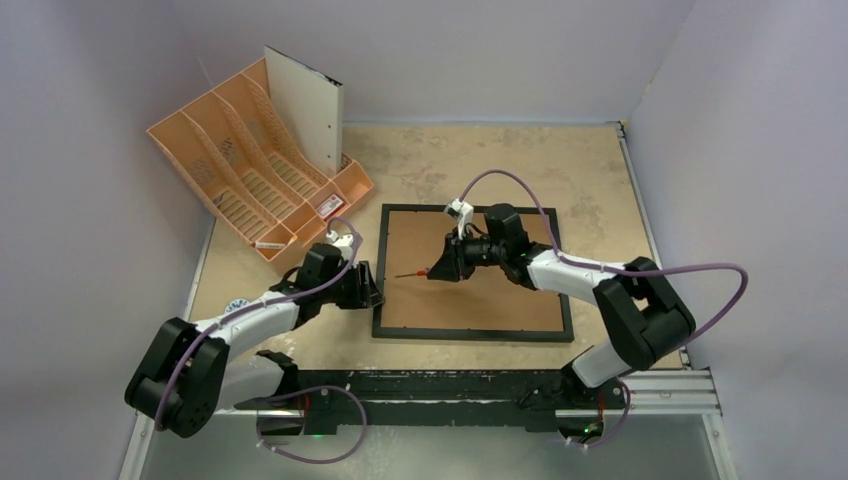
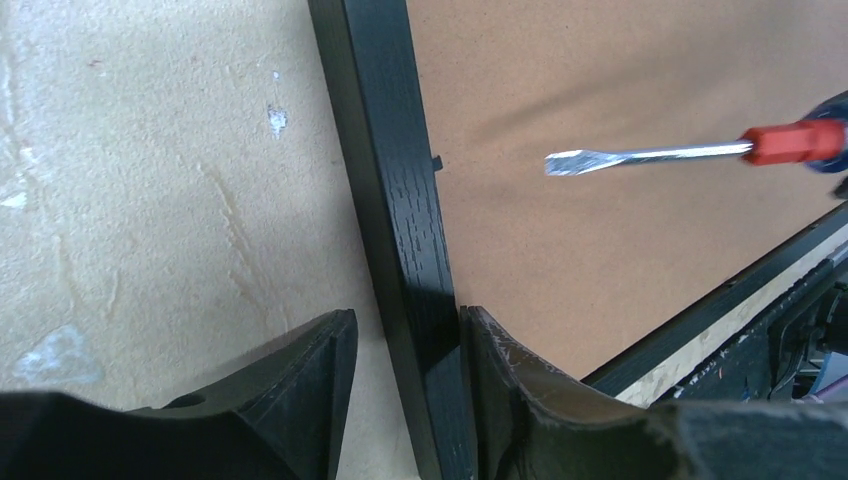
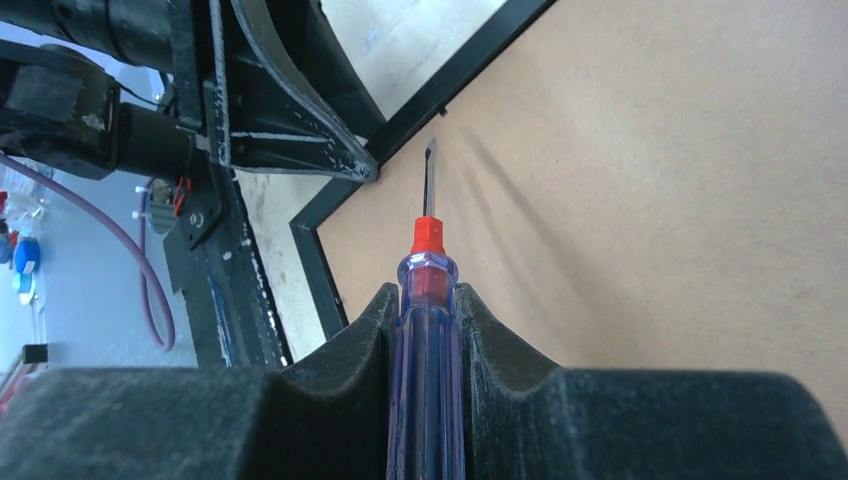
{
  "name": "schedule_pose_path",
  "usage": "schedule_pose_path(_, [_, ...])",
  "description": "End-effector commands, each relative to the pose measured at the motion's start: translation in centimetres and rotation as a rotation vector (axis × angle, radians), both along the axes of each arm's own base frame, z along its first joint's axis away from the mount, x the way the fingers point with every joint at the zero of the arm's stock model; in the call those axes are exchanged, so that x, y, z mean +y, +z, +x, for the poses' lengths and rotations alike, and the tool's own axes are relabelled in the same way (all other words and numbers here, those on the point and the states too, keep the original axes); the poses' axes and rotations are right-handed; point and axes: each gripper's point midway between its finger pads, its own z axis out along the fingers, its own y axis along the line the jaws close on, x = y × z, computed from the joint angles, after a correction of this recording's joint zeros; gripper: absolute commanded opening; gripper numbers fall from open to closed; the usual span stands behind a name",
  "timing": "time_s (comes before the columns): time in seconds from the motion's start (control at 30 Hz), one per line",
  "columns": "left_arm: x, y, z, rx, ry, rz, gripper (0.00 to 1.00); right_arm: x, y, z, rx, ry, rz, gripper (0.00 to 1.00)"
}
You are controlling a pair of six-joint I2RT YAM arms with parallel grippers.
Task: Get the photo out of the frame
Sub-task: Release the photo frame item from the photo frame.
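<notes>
Freeing the backing (image 2: 600, 260): left gripper (image 2: 405, 315), spread, straddles the frame (image 2: 395, 180) at left; right gripper (image 3: 426, 292) pinches a screwdriver (image 3: 425, 400), which must next reach the retaining tab (image 2: 437, 160).

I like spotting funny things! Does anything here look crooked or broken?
The orange file organiser sits crooked at the far left corner of the table, seemingly overhanging it. The table has pale worn patches. The frame lies face down, brown back up.
</notes>
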Motion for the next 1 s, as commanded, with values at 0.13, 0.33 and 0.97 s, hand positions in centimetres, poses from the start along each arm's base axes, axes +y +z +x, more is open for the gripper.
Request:
schedule_pose_path(0.13, [1.9,-4.2,-3.3,0.149,-0.017,0.110,0.33,1.9,0.0,0.0,0.010,0.045,0.024,0.00])
schedule_pose_path(0.33, [1.9,-4.0,-3.2,0.140,-0.013,0.106,0.26,2.3,-0.4,0.5,-0.006,0.053,0.028,0.00])
schedule_pose_path(0.97, [1.8,-3.7,-3.2,0.132,-0.019,0.097,0.14,2.5,-2.9,1.0,-0.028,0.084,-0.006,0.00])
